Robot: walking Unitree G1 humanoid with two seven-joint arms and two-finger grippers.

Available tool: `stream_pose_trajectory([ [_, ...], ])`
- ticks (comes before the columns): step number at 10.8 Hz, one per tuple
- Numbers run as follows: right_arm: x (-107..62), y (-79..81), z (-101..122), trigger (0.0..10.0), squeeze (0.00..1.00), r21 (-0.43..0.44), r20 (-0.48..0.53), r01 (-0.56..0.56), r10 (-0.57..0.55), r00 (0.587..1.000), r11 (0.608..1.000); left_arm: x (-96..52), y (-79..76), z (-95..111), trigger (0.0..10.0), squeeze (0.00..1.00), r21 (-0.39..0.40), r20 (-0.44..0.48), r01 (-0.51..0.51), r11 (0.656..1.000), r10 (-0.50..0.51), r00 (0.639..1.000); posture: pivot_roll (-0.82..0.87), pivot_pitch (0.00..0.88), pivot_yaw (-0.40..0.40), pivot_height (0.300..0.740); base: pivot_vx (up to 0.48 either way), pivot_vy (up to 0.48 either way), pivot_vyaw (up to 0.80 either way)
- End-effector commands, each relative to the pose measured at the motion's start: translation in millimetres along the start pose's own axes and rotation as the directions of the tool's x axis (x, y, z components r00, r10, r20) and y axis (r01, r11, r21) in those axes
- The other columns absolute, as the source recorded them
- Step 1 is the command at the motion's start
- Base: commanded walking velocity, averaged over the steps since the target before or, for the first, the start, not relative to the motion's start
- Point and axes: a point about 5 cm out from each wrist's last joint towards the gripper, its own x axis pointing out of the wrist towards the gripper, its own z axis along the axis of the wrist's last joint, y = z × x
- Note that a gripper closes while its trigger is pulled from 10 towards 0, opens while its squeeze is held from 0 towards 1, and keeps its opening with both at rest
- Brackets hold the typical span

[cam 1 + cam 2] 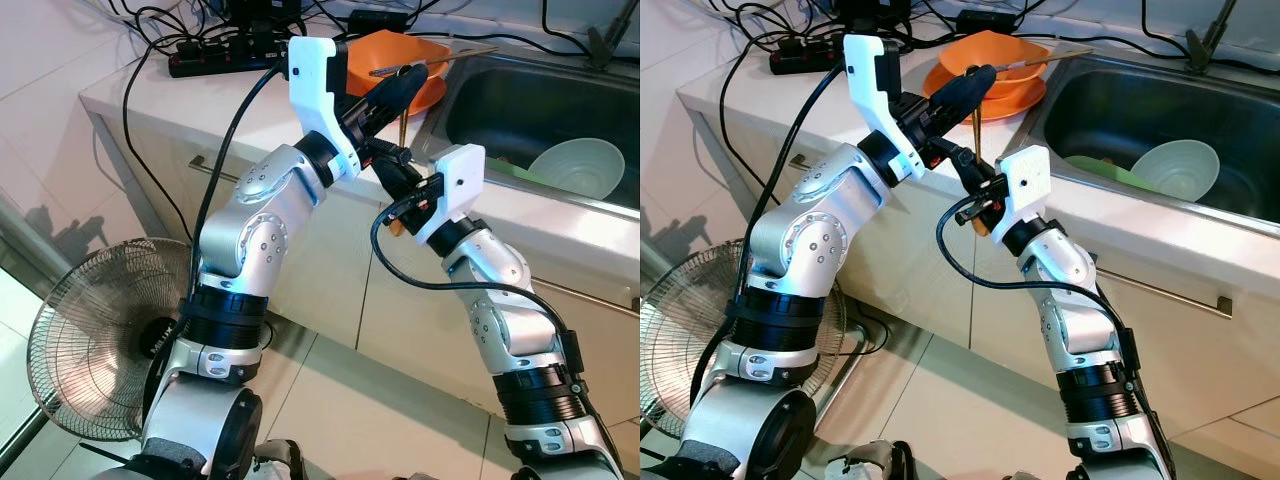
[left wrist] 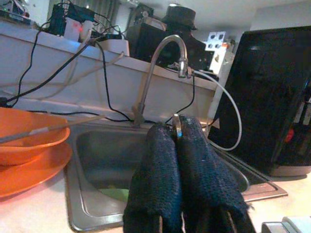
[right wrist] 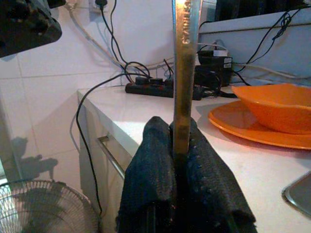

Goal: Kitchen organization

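Both end effectors, left and right, clench one upright metal utensil.

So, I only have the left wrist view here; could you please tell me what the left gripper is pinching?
Observer: A long flat metal handle, standing upright; the left gripper is shut on its top end.
Operator: Is the right arm involved?
Observer: Yes, the right gripper is shut on the same handle lower down, by the counter edge.
Operator: What is in the sink?
Observer: A pale green bowl lies on its side in the sink.
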Motion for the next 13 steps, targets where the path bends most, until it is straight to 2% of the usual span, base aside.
stream_pose_trajectory([
  [1, 2.1, 2.5, -3, 0.0, 0.00, -0.010, -0.022, -0.012, 0.012, 1.000, 1.000, 0.6, -2.8, 10, 10.0, 1.00, 0.019, 0.048, 0.006, 1.000, -0.007, 0.999, 0.04, 0.077, 0.072, 0.740, 0.000, 0.000, 0.00],
  [4, 2.5, -3.7, -5, 0.0, 0.00, -0.025, -0.036, 0.029, -0.030, 0.999, 0.999, -0.3, -2.7, 15, 10.0, 1.00, -0.002, 0.074, 0.009, 1.000, -0.009, 0.997, 0.04, 0.078, 0.070, 0.740, 0.000, 0.000, 0.00],
  [6, 4.9, -18.2, -2, 0.0, 0.00, -0.033, -0.027, 0.149, -0.149, 0.988, 0.988, -2.5, -1.6, 15, 10.0, 1.00, 0.001, 0.077, 0.004, 1.000, -0.004, 0.997, 0.04, 0.078, 0.070, 0.740, 0.000, 0.000, 0.00],
  [7, 8.6, -38.7, 10, 0.0, 0.00, -0.033, 0.019, 0.298, -0.297, 0.955, 0.954, -10.2, 3.3, 11, 10.0, 0.27, 0.023, 0.063, -0.025, 0.999, 0.023, 0.998, 0.04, 0.078, 0.070, 0.740, 0.000, 0.000, 0.00],
  [8, 10.9, -51.4, 19, 1.5, 0.00, -0.027, 0.051, 0.378, -0.376, 0.925, 0.925, -19.0, 13.1, 4, 10.0, 0.00, 0.033, 0.037, -0.084, 0.996, 0.083, 0.996, 0.04, 0.079, 0.068, 0.740, 0.000, 0.000, 0.00],
  [9, 11.4, -60.3, 23, 10.0, 0.00, -0.031, 0.067, 0.440, -0.437, 0.897, 0.898, -26.7, 21.1, 0, 10.0, 0.00, 0.044, 0.021, -0.134, 0.990, 0.133, 0.991, 0.05, 0.079, 0.066, 0.740, 0.000, 0.000, 0.00],
  [10, 11.6, -64.7, 22, 10.0, 0.00, -0.027, 0.064, 0.466, -0.464, 0.884, 0.884, -30.8, 26.3, -3, 10.0, 0.00, 0.064, 0.012, -0.171, 0.983, 0.170, 0.985, 0.05, 0.080, 0.064, 0.740, 0.000, 0.000, 0.00],
  [11, 9.2, -73.6, 11, 10.0, 0.00, -0.021, 0.020, 0.543, -0.543, 0.840, 0.839, -39.3, 41.0, -10, 10.0, 0.00, 0.173, -0.006, -0.285, 0.943, 0.290, 0.957, 0.05, 0.079, 0.065, 0.740, 0.000, 0.000, 0.00],
  [13, 6.7, -77.9, 5, 10.0, 0.00, -0.011, 0.026, 0.591, -0.590, 0.807, 0.807, -51.7, 59.7, -20, 10.0, 0.00, 0.362, 0.020, -0.404, 0.840, 0.426, 0.904, 0.05, 0.076, 0.064, 0.740, 0.000, 0.000, 0.00],
])
